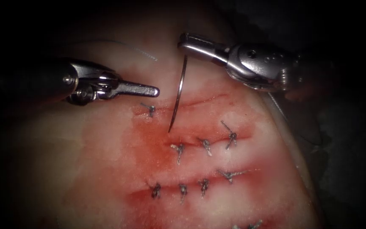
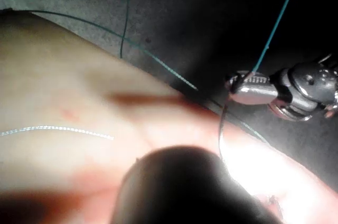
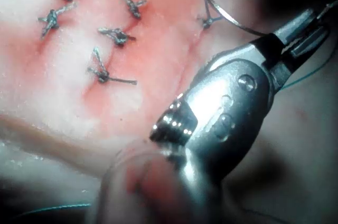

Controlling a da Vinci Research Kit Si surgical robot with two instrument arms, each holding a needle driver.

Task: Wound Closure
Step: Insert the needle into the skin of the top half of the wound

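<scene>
Tissue (image 1: 85, 169), a pale slab of pork belly, spreads across the endoscope view, with red fluid (image 1: 149, 140) staining its middle and lower right. Several cuts run roughly left to right across the stained area; the lower ones are closed by rows of knotted stitches (image 1: 206, 146), and the uppermost cut (image 1: 200, 101) carries one stitch (image 1: 150, 109) at its left end and lies open to the right of it.

Entering from the upper right of the endoscope view, the right arm's tool (image 1: 184, 43) reaches leftward with its wrist nearly level. Its jaws are clamped together on the blunt end of the curved needle (image 1: 179, 93). The needle hangs down from them, its body crossing the open cut and its tip sitting just above the stained surface below the cut, near the second row of stitches; whether the tip touches the tissue cannot be told.

Coming in from the left edge, the left arm's tool (image 1: 151, 90) lies almost horizontal, pointing right. Its jaws are open and hold nothing. Its tip sits just left of the needle's body, slightly above the single stitch.

Thread (image 1: 123, 46) arcs faintly across the pale tissue above the left tool. In the left wrist view the thread (image 2: 277, 23) rises teal from the right tool's jaws.
</scene>
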